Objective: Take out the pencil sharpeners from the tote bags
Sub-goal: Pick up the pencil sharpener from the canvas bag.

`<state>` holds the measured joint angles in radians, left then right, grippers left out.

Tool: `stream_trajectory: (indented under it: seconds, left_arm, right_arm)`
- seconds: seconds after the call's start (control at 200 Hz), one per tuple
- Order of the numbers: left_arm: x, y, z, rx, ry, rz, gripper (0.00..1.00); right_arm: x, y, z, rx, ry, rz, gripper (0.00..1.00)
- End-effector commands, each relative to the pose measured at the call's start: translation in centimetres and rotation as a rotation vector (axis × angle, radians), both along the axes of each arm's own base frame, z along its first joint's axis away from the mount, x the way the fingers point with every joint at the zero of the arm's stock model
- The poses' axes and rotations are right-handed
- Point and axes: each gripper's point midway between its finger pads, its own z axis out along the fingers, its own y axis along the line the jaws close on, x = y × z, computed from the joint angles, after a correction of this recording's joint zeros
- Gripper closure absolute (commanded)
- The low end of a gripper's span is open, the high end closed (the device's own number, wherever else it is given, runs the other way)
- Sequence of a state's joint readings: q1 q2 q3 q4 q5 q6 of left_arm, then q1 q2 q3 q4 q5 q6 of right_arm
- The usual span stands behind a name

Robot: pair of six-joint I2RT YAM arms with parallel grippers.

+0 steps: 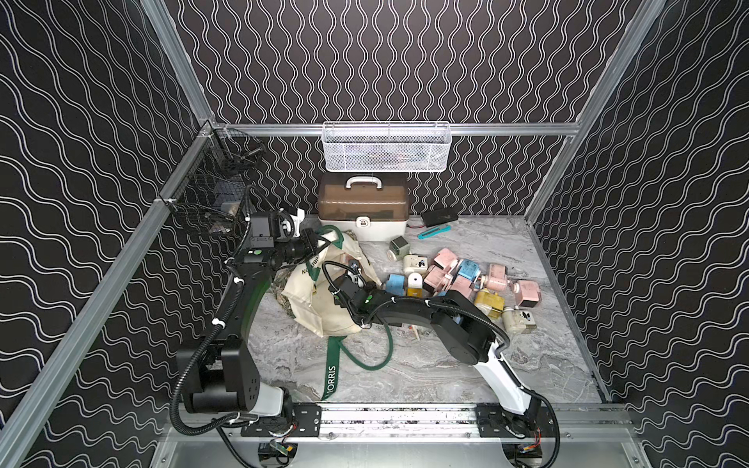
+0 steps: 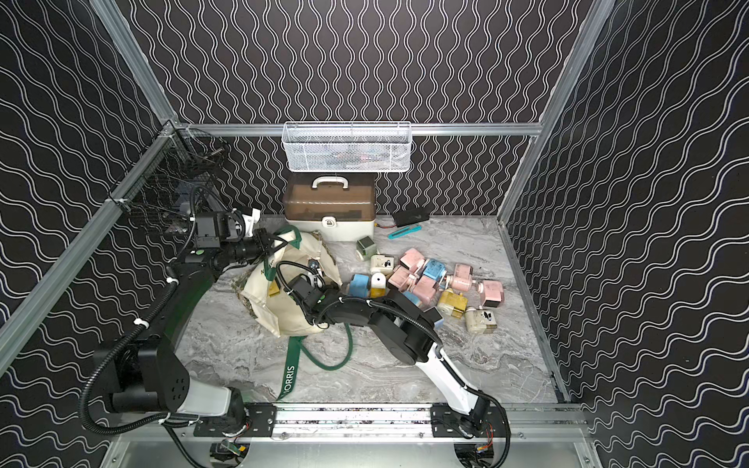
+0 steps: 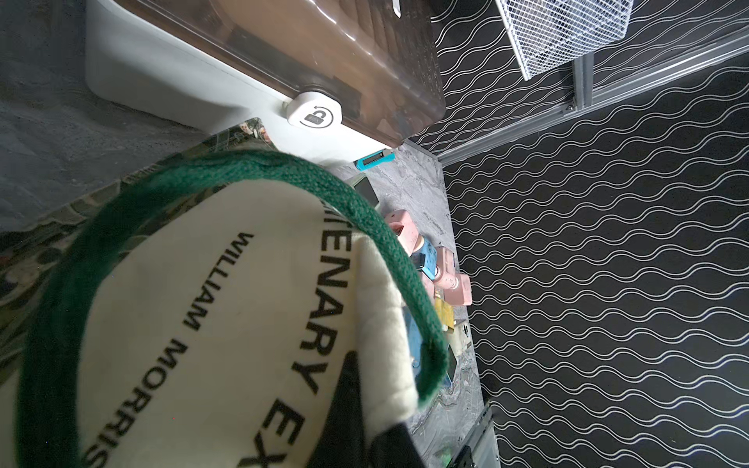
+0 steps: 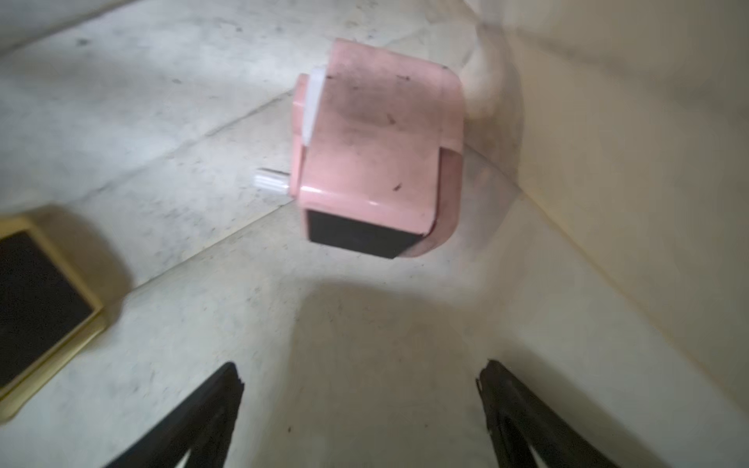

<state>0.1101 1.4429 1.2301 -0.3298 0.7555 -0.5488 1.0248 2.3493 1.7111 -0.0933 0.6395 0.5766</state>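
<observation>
Right wrist view: we are inside the tote bag (image 4: 608, 162), cream cloth on every side. Right gripper (image 4: 360, 370) has its jaws spread wide and empty. A pink sharpener (image 4: 377, 154) lies on the cloth dead ahead, untouched. A yellow sharpener (image 4: 44, 300) rests apart from it, nearer the jaws.

In both top views the bag slumps on the table, and the pile of sharpeners (image 1: 458, 279) already out sits at its 3 o'clock. Left gripper (image 1: 313, 243) is clamped on the bag's rim by the green strap (image 3: 259, 166), at the bag's 11 o'clock, holding the mouth up.

We judge the pink one light, hard-shelled and probably slick. The best hold looks to be across the flat side walls, clear of the white crank stub (image 4: 271, 184) and the dark drawer (image 4: 356, 237), which may slide out. Soft cloth underneath could bunch into the jaws.
</observation>
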Motion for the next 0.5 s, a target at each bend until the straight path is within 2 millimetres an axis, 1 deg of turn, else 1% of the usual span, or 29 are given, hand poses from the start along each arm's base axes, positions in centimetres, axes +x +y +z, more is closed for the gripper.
stream_trajectory:
  seconds: [0.0,0.03,0.1,0.215,0.285,0.36,0.425,0.49]
  left_arm:
    - [0.1,-0.2,0.9,-0.011,-0.041,-0.015,1.00]
    - [0.1,-0.2,0.9,-0.012,-0.040,-0.014,1.00]
    - [0.2,-0.2,0.9,-0.012,-0.040,-0.015,1.00]
    - [0.1,-0.2,1.0,-0.014,-0.039,-0.015,1.00]
    - [0.2,-0.3,1.0,-0.014,-0.040,-0.016,1.00]
    - [0.2,-0.3,1.0,-0.014,-0.039,-0.016,1.00]
    - [0.2,-0.3,0.9,-0.015,-0.038,-0.015,1.00]
    - [0.1,-0.2,0.9,-0.014,-0.038,-0.014,1.00]
  right_arm:
    - [1.2,0.3,-0.3,0.025,-0.045,-0.030,0.04]
    - [1.3,0.7,-0.3,0.025,-0.060,-0.013,0.04]
    - [1.9,0.9,-0.8,0.009,-0.073,-0.009,0.04]
    - [2.7,1.6,-0.8,-0.013,-0.093,0.021,0.04]
    - [3.2,1.5,-1.1,-0.030,-0.108,0.009,0.03]
    - [3.9,0.9,-1.4,-0.007,-0.106,-0.017,0.03]
    - [4.5,0.5,-1.2,0.020,-0.114,-0.032,0.03]
    - [4.8,0.7,-1.4,0.024,-0.127,-0.003,0.04]
